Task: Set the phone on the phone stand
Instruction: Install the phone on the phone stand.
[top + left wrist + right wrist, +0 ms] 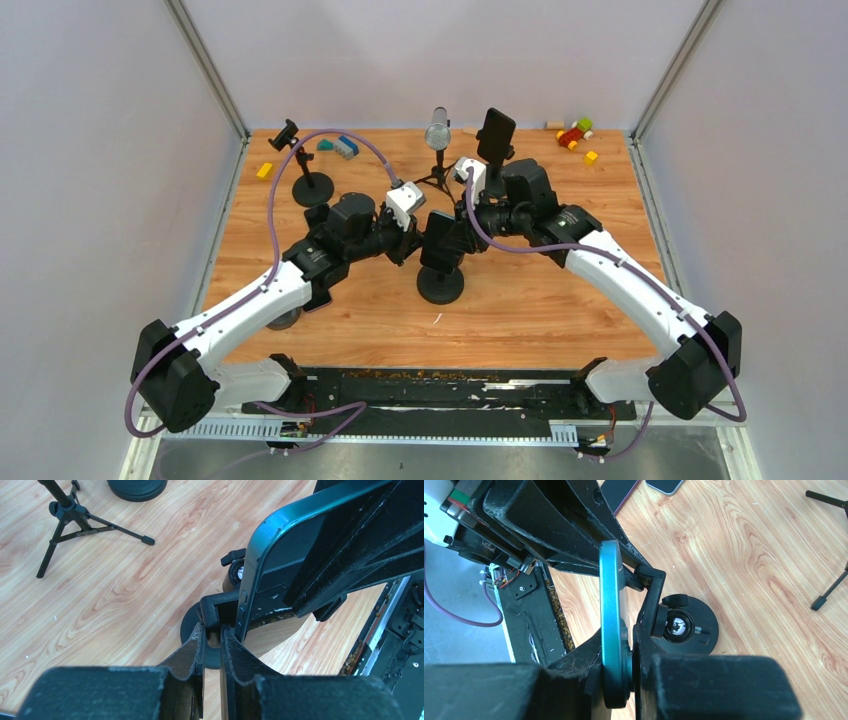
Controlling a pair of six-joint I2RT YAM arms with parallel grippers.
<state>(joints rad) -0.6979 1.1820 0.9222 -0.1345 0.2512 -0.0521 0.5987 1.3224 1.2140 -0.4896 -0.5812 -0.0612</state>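
Wooden tabletop [560, 300], centre: the right gripper [616, 655] is clamped on the teal phone [611, 580], holding it on edge against the clamp of the phone stand [684, 630]. The left gripper [213, 640] is closed at the clamp bracket, though whether it pinches it is unclear. Letting go before the phone seats in the clamp could drop it or tip the stand

From above, you cannot see the clamp of the phone stand [440, 287]: the phone [441, 240] covers it. In your right wrist view, two flat devices [621, 492] at 12 o'clock are cut by the frame, and so is the tripod [828, 587] at 3 o'clock. The toys [574, 135] at 1 o'clock are too small to identify.
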